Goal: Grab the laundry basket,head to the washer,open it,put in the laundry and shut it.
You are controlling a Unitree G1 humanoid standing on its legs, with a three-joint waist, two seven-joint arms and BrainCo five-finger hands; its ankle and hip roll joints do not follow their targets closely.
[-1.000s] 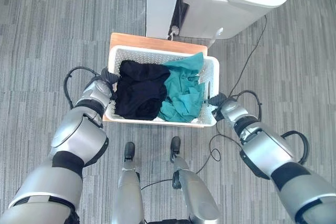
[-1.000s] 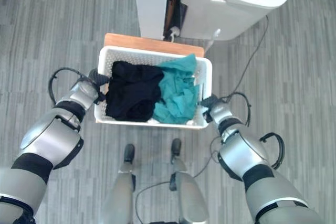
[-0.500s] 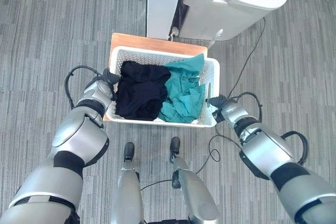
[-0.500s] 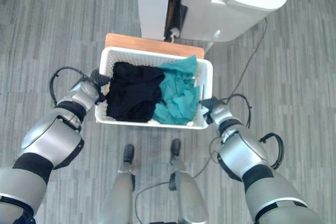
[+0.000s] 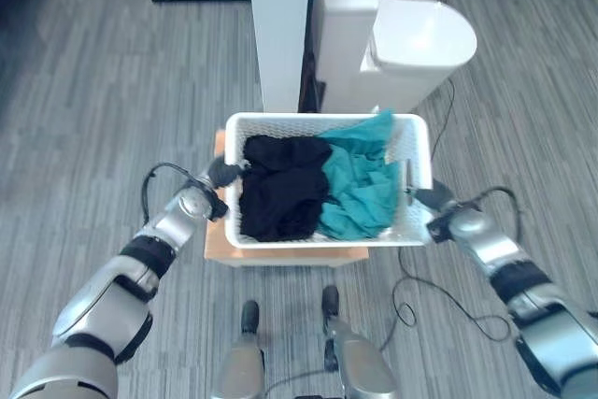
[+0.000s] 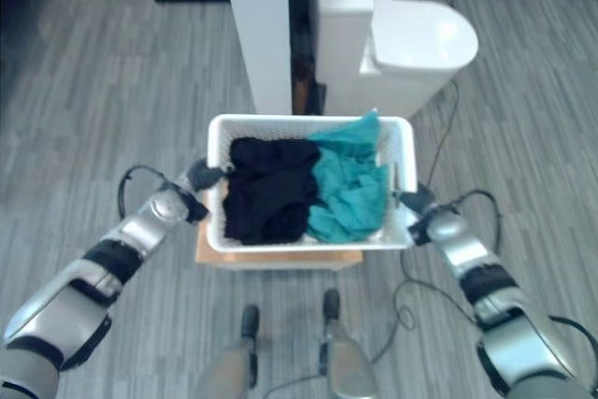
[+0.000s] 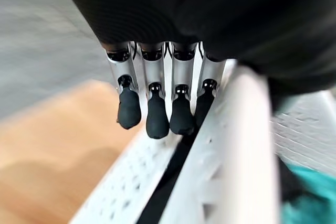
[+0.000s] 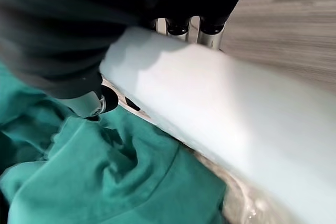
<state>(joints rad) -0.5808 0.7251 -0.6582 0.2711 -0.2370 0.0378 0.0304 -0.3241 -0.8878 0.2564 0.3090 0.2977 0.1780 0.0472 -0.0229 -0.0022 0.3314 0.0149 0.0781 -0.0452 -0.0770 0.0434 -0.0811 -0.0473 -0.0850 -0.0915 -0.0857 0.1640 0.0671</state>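
White perforated laundry basket (image 5: 328,128), holding black and teal clothes, sits above a wooden stand (image 5: 217,240), near the toilet (image 5: 392,44). Left hand (image 7: 157,109) hooks its side rim; right hand (image 8: 94,100) pinches the opposite rim. Advice: lift both sides evenly, keep it level.

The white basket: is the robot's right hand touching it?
Touching. In the right wrist view the right hand clamps the white basket rim, thumb inside by the green cloth, fingers over the outside.
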